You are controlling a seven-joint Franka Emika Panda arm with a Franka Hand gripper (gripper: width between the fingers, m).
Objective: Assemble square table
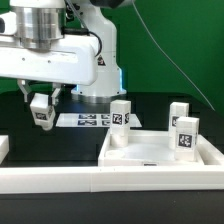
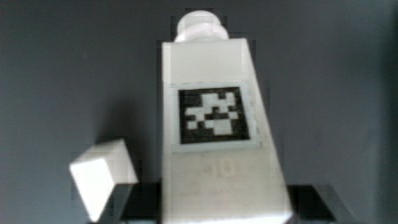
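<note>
The square table's white slab (image 1: 150, 152) lies at the exterior view's right, rim up. Three tagged white legs (image 1: 120, 115) (image 1: 178, 114) (image 1: 186, 136) stand upright on it. A fourth white leg (image 1: 42, 114) (image 2: 214, 110) hangs over the black table at the exterior view's left, well apart from the slab. My gripper (image 1: 40, 102) (image 2: 217, 202) is shut on it. In the wrist view the leg fills the middle, its tag facing the camera and its rounded end pointing away. The black fingers (image 2: 143, 205) press on both of its sides.
The marker board (image 1: 88, 120) lies flat to the right of the held leg, by the arm's base. A long white border rail (image 1: 100, 182) runs along the front, with an end piece (image 1: 3, 148) at the exterior view's left. A small white block (image 2: 102, 175) shows beside the leg.
</note>
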